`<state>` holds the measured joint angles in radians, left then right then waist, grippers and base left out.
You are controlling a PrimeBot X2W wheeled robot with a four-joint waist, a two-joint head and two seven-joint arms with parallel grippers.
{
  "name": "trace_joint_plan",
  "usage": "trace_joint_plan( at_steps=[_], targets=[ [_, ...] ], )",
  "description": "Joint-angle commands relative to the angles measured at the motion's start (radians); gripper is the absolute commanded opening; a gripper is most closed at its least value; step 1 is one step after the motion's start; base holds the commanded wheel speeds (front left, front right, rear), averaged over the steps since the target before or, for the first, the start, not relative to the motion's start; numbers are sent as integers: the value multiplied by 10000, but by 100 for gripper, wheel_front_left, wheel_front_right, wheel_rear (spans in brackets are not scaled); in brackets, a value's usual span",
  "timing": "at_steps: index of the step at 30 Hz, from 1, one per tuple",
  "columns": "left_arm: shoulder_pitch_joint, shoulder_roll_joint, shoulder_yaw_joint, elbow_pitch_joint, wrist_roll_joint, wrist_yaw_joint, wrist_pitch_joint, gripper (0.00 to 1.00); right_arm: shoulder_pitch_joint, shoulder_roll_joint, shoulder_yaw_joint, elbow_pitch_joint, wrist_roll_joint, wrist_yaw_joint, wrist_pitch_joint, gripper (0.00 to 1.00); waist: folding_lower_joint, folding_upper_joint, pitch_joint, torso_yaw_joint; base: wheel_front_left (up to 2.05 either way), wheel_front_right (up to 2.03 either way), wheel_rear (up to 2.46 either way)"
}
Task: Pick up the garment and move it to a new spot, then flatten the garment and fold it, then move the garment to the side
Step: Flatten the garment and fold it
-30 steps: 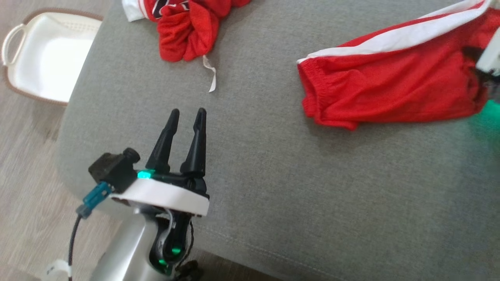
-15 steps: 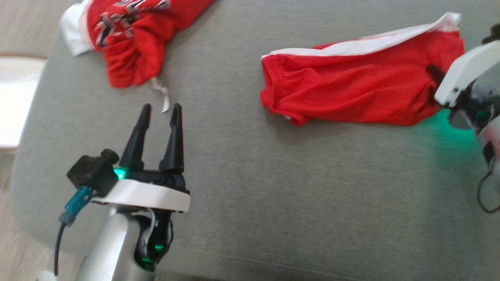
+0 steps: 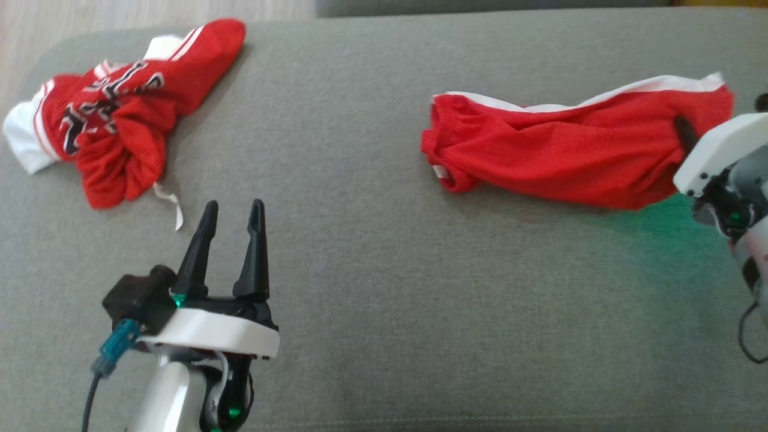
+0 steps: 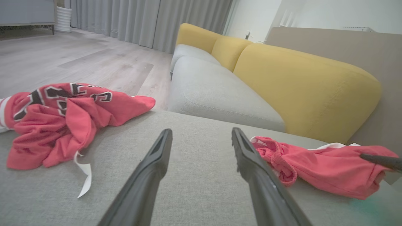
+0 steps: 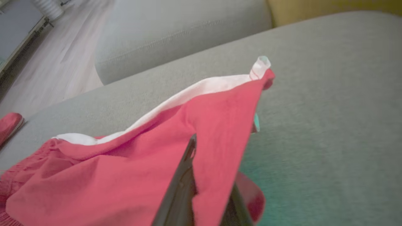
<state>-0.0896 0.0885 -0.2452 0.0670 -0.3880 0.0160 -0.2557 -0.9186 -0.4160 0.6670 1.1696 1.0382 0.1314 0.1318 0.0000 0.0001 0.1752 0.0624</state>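
Your right claw (image 3: 683, 127) is clamped shut on the red shorts (image 3: 564, 159), and in the right wrist view you can see the cloth pinched between the two dark fingers and draped over the right one. The shorts lie stretched out across the right half of the grey cushion (image 3: 384, 312). The elastic waistband points toward the middle, and a white stripe runs along the far edge. The end you are holding sits a little bunched at the claw. One corner, with the white trim, sticks up past the fingertips. A green glow from the wrist light falls on the cushion just below that end.

Over on your left, the left claw (image 3: 234, 207) stands wide open with nothing between its fingers, pointing away from you over the near left part of the cushion. It does not touch the fabric beneath it. A loose white tag (image 3: 171, 210) lies just to the left of its fingertips, trailing from the crumpled red jersey (image 3: 114, 126). The jersey is heaped at the far left corner of the cushion, black and white lettering showing, well apart from the shorts.

Through the left wrist view you see the jersey to one side of the spread fingers and the shorts to the other. Beyond the cushion there is a grey sofa seat (image 4: 213, 91) with yellow back cushions (image 4: 301, 84), a pale wood floor (image 4: 78, 59) and grey curtains (image 4: 141, 22).
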Motion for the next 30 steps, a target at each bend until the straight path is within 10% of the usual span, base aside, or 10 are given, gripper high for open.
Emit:
trace_joint_plan(
  at_steps=[1,25,26,27,28,30],
  targets=[
    [-179,-4,411,-270,145,-77,-61,100,-135,-167,147,-308,-86,-7,-296,0,0,-1,-171,-146,0,0,0],
    [-72,-356,366,235,-9,-328,-61,100,-1229,1781,2374,491,-886,-7,1267,0,0,-1,-692,1964,0,0,0],
    [-82,-359,387,255,-12,-327,-61,100,-1269,1823,2377,504,-844,-7,1298,4,0,-1,-634,2005,0,0,0],
    [-93,-362,410,270,-13,-331,-61,100,-1297,1869,2379,515,-808,-7,1289,40,0,-1,-594,2025,0,0,0],
    [-103,-364,438,268,-17,-328,-61,100,-1307,1928,2392,492,-781,-7,1238,100,0,-1,-564,2029,0,0,0],
    [-109,-367,468,260,-23,-321,-61,100,-1292,1985,2366,432,-701,-7,1171,100,0,-1,-540,2017,0,0,0]
  ],
)
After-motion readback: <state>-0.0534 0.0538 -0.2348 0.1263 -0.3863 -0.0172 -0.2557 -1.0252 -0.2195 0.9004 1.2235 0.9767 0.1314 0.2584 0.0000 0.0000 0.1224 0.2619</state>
